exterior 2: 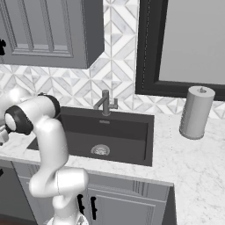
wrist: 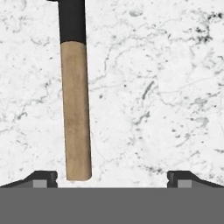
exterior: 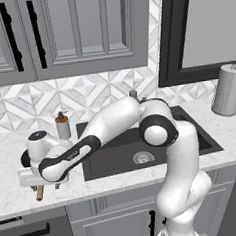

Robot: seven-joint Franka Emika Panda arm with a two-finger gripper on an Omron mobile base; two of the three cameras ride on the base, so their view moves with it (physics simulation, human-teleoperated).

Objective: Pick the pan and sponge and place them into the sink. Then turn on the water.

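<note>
gripper [wrist: 112, 177]: fingers apart, hovering low over the table [wrist: 166, 87]
pan [wrist: 75, 105]: wooden handle off-centre toward one finger, likely grasp target
sink [exterior: 191, 134]: no pan or sponge inside

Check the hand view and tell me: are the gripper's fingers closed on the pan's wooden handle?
No. The fingertips stand wide apart above the marble counter, and the pan's handle lies near the left one, ungripped.

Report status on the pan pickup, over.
Gripper open, low over the counter left of the sink. Pan handle near one finger, off centre, not gripped. Nothing blocking. Faucet dry.
</note>
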